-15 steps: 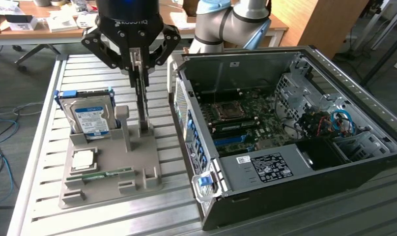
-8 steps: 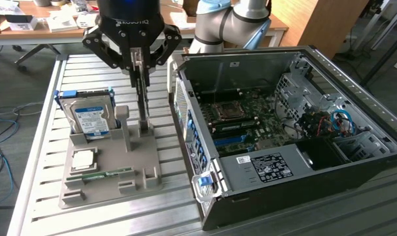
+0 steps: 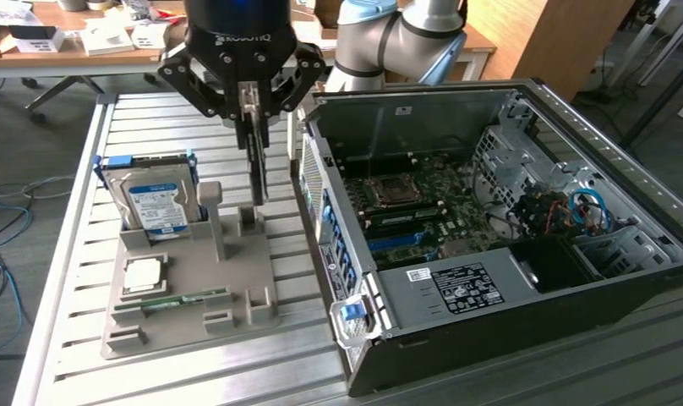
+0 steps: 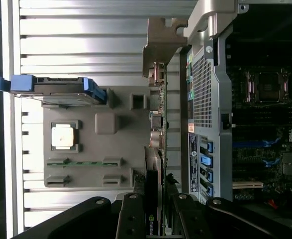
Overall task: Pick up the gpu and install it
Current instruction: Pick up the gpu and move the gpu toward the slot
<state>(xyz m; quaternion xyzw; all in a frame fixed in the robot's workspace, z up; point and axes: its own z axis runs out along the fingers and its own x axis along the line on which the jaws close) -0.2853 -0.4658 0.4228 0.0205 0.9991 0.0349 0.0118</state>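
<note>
The gpu [image 3: 254, 156] is a thin dark card seen edge-on, hanging upright from my gripper [image 3: 251, 106], which is shut on its upper part. Its lower end sits just over the upright posts of the grey holder [image 3: 246, 279]. In the wrist view the gpu [image 4: 156, 149] runs away from my gripper [image 4: 155, 221], and its pale metal end bracket [image 4: 161, 47] is at the far end. The card hangs between the holder and the open computer case [image 3: 432, 288]. That case lies on its side at the exterior view's right, with its motherboard [image 3: 404, 207] exposed.
In the holder, a silver blue-labelled hard drive [image 3: 155, 199] stands upright, a CPU [image 3: 142, 272] lies flat, and a green memory stick [image 3: 172, 298] stands on its long edge. The slatted metal table [image 3: 172, 127] carries everything. Red and blue cables [image 3: 573, 211] lie inside the case. A cluttered desk stands behind.
</note>
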